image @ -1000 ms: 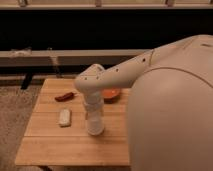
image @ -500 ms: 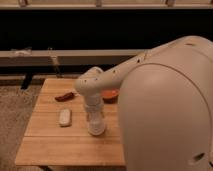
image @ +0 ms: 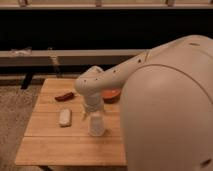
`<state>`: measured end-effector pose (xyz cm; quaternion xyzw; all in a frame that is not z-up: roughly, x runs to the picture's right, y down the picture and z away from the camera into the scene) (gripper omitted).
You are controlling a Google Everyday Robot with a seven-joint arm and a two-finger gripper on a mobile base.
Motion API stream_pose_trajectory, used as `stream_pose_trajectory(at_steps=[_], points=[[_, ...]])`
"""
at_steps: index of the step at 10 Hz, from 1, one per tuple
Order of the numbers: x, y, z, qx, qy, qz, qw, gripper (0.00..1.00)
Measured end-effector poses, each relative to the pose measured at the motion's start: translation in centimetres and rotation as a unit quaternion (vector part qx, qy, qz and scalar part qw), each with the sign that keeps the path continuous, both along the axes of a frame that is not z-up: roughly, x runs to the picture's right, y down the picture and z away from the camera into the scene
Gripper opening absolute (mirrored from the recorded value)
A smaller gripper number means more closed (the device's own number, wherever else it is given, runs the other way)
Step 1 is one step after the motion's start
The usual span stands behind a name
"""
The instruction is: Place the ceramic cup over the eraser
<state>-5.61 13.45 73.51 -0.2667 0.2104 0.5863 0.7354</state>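
1. Arm almost unmoved against the wooden table (image: 55, 150) compared with a second ago.
2. Gripper (image: 94, 114) still directly above the ceramic cup (image: 96, 125).
3. Cup no nearer the table's front edge.

Probably a lab or test room, dimly lit: slatted wooden surface (image: 55, 150) on grey carpet (image: 15, 125), long low bench (image: 60, 56) against a dark wall, gripper (image: 93, 116) low over the slats.
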Motion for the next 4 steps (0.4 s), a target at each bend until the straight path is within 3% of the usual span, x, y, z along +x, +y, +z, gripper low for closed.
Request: stream_pose_trajectory(at_steps=[4], points=[[0.02,-1.57,-1.00,0.017,-0.015,0.002,0.9997,0.78]])
